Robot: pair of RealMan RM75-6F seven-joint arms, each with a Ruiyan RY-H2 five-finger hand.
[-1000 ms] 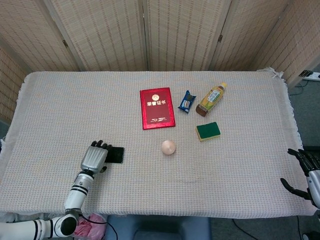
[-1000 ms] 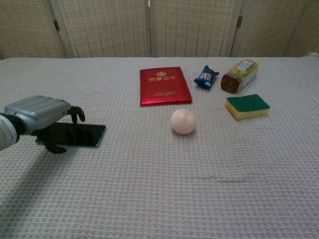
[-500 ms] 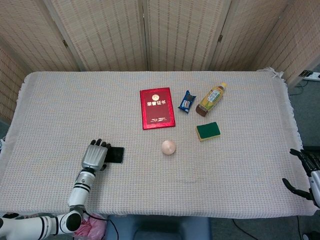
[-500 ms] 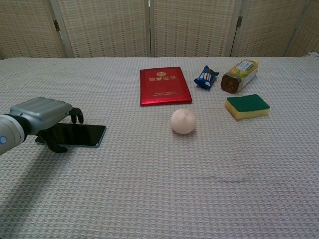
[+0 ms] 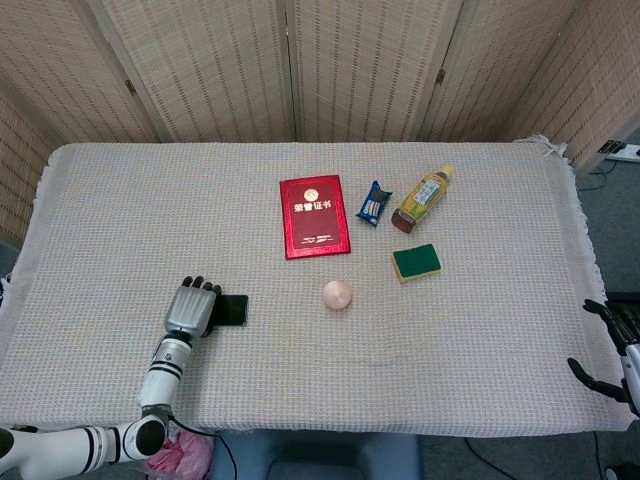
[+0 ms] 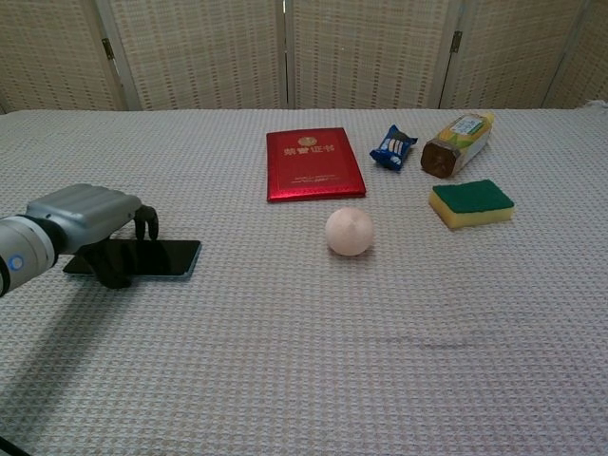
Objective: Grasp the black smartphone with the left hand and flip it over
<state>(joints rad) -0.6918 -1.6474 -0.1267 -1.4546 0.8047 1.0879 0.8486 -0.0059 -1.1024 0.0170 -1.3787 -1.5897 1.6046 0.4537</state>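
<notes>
One left hand (image 6: 84,217) arched over the near-left end of the black smartphone (image 6: 142,257), at middle left of the chest view: fingers curled down at the far edge, thumb at the near edge; actual grip impossible to tell. Lay flat, long axis left-right. Right hand (image 5: 612,352) spread, holding nothing, lower right of the head view.
</notes>
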